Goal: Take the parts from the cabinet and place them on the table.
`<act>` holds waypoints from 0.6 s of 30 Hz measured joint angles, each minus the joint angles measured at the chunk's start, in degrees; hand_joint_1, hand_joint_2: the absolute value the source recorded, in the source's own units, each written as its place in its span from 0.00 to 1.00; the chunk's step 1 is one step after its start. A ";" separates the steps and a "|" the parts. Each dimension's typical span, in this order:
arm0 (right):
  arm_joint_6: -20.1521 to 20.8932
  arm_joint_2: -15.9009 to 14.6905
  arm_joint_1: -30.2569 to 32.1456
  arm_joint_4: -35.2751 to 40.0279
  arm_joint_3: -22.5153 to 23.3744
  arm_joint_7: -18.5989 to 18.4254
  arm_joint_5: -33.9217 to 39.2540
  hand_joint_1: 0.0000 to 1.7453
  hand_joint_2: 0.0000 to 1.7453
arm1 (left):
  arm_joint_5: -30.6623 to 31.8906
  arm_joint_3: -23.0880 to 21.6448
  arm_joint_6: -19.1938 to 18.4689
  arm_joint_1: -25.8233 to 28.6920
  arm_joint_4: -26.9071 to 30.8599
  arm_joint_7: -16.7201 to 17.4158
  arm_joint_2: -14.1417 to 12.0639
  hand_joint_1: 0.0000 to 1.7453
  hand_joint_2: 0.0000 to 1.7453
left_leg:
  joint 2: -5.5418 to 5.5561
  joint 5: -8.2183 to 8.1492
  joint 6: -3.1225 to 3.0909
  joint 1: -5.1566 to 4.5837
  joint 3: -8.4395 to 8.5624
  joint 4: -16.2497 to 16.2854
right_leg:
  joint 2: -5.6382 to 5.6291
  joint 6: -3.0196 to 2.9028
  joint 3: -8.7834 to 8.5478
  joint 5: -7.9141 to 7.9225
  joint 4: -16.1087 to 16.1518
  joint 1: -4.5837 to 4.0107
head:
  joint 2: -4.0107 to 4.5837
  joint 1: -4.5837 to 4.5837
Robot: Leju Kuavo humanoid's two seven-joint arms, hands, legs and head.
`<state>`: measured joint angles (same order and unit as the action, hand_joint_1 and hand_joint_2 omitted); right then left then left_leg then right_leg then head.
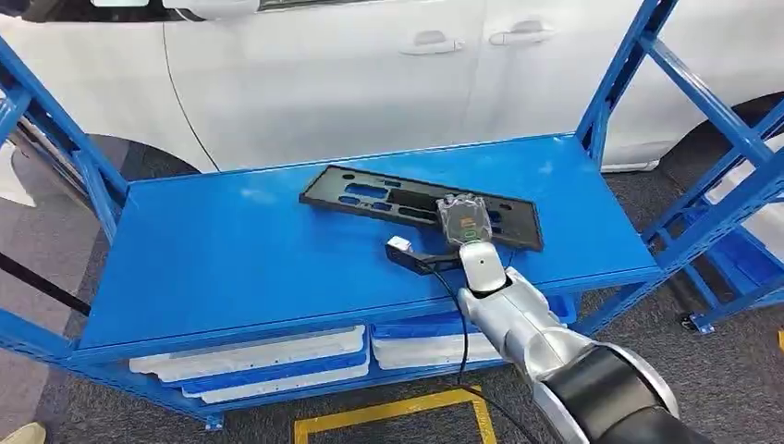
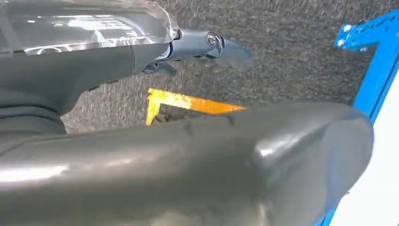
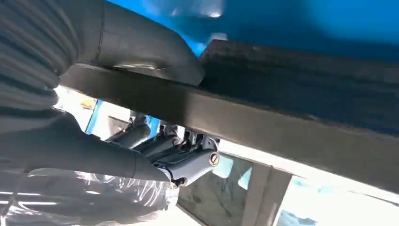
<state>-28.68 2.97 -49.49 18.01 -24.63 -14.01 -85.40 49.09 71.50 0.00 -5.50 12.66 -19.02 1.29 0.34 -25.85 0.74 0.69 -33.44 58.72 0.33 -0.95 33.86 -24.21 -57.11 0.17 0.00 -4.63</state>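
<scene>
A: Head view: right hand (image 1: 459,219) is on the near right end of the black part (image 1: 421,203), a long flat plastic panel with rectangular cut-outs, matte. The part lies on the top shelf (image 1: 231,250) of the blue rack, smooth painted metal, slightly right of centre and skewed to the front edge.

B: Grip state?

A: Right wrist view shows the thick grey thumb (image 3: 141,44) pressed on one face of the panel's edge and the darker fingers (image 3: 183,157) curled under the other face. So it is pinching the part (image 3: 291,108). The hand wears a clear crinkly plastic cover.

B: Left hand?

A: Left wrist view: left hand (image 2: 188,47) hangs over grey coarse carpet (image 2: 291,52) with a strip of yellow floor tape (image 2: 188,101). Fingers look loosely bent, nothing in them; I cannot tell spread from closed.

B: Surroundings?

A: White glossy car body (image 1: 351,74) behind the rack. White moulded trays (image 1: 268,356) on the lower shelf. Small black bracket with a white tip (image 1: 407,252) is mounted by the right wrist, just in front of the panel.
</scene>
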 joint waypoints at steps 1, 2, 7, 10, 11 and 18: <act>-0.07 0.04 -0.03 0.00 0.15 0.07 0.02 1.00 1.00 | 0.02 0.00 -0.04 -0.02 0.00 -0.13 0.02 0.00 0.00 | -0.06 -1.89 0.15 -0.02 -1.21 2.62 | 0.07 -0.36 0.00 -0.04 0.04 0.05 | 0.00 0.00; -0.20 0.02 0.03 0.00 0.28 0.11 -0.02 1.00 1.00 | 0.02 0.00 -0.07 -0.01 0.00 -0.26 0.00 0.00 0.00 | -0.06 -4.15 0.32 0.09 -3.12 6.79 | 0.06 -0.48 0.06 -0.04 0.03 0.02 | 0.00 0.00; -1.14 0.06 0.55 0.02 1.33 0.35 -0.66 1.00 1.00 | 0.81 -0.05 -0.68 0.19 0.00 -3.43 0.00 0.00 0.00 | -0.08 -3.47 0.75 0.14 -5.61 11.77 | -0.11 -0.59 -0.08 -0.27 -0.26 -0.09 | 0.00 0.00; -1.20 0.02 0.56 0.11 2.32 0.92 -0.76 1.00 1.00 | 1.20 -0.22 -0.63 0.11 0.00 -6.41 0.00 0.00 1.00 | -0.09 0.46 0.10 -0.12 0.22 -0.30 | -0.30 0.09 -0.01 -0.79 -0.87 -0.47 | 0.00 0.00; -1.22 -0.02 0.55 0.11 2.73 1.12 -0.76 1.00 1.00 | 1.20 -0.29 -0.46 0.03 0.00 -6.64 -0.02 0.00 1.00 | 0.00 0.66 -0.43 -0.16 0.10 -0.57 | -0.39 0.40 0.35 -0.66 -1.04 -0.49 | 0.00 0.00; -2.67 0.00 0.69 0.13 5.68 5.12 0.51 1.00 1.00 | 1.95 -0.88 1.16 -0.03 0.00 -6.10 0.00 0.00 1.00 | -0.14 1.19 -2.09 0.21 0.03 -1.13 | -0.46 2.28 5.64 -7.30 -12.44 0.10 | 0.00 0.00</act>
<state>-31.34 2.97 -48.80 18.14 -18.95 -8.89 -84.89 51.04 70.62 1.16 -5.53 12.66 -25.11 1.29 0.20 -24.66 -1.36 0.90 -33.41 57.58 -0.13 1.34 39.50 -31.51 -69.55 0.27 0.00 -4.63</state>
